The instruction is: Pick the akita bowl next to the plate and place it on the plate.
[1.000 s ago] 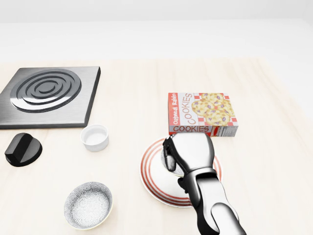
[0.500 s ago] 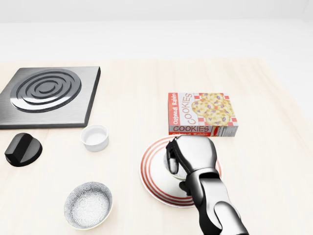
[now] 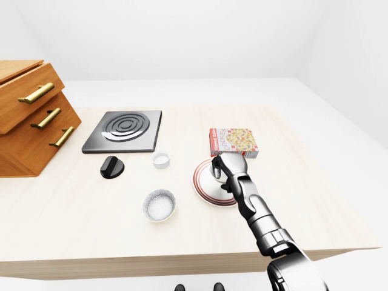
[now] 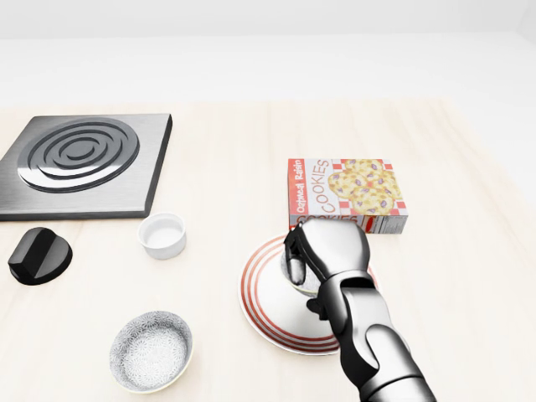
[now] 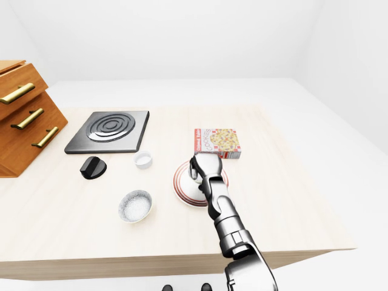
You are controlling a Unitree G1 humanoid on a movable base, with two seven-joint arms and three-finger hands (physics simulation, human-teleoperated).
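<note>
The red-ringed white plate [image 4: 251, 301] lies right of centre in the head view. My right hand [image 4: 295, 270] hangs over the plate's middle, fingers curled down round a small pale bowl [image 4: 303, 286]. The hand covers most of that bowl, so only a bit of its rim shows, and I cannot tell whether it rests on the plate. My right forearm runs down to the bottom edge of the view. The left hand shows in none of the views.
A cookie box [image 4: 347, 193] lies just above the plate, close to my knuckles. A white ramekin [image 4: 162, 234], a speckled grey bowl [image 4: 151, 350] and a black knob-like object [image 4: 38, 255] sit to the left. A stove plate [image 4: 79, 159] and a wooden drawer cabinet [image 3: 30, 115] stand farther left.
My right hand dipped slightly, then moved up in the head view towards the cookie box, still curled on the bowl. Nothing else has moved.
</note>
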